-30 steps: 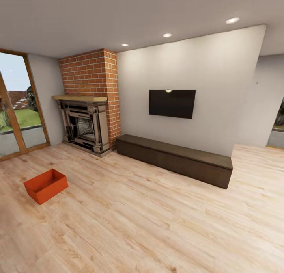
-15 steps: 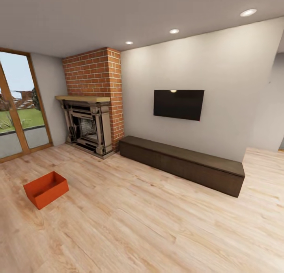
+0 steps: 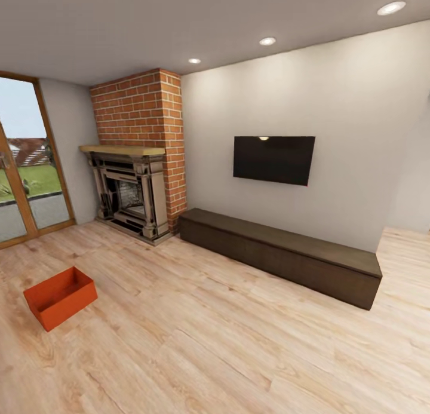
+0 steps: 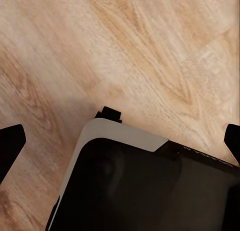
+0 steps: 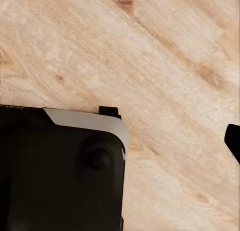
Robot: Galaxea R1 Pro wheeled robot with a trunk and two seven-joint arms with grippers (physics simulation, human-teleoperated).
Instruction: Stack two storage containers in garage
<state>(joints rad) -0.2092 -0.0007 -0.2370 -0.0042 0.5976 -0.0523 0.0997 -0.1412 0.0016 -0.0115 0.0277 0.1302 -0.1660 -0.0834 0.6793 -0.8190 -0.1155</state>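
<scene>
From the head view, the living room runs left to right. At the far left stands a wood-framed glass door [image 3: 24,175] with grass and sky behind it. In front of it, on the light wood-plank floor [image 3: 227,342], lies one orange-red storage container [image 3: 60,297], open side up, set at an angle to the planks and well apart from the walls. Behind it and to the right is the fireplace [image 3: 128,193] with its wooden mantel, backed by a red brick chimney [image 3: 143,112]. Just right of the brick, a long dark low cabinet [image 3: 280,255] runs along the white wall, and a black TV [image 3: 273,159] hangs above it. Three round ceiling lights [image 3: 267,41] glow overhead.

The left wrist view looks down on the plank floor and a dark body panel of the robot [image 4: 150,186] with a pale edge; the left gripper [image 4: 120,143] has its two dark fingertips far apart at either edge, released and holding nothing. The right wrist view shows the same kind of panel [image 5: 55,171] over the floor; of the right gripper, one fingertip [image 5: 233,140] is seen at the edge, so I cannot tell its state.
</scene>
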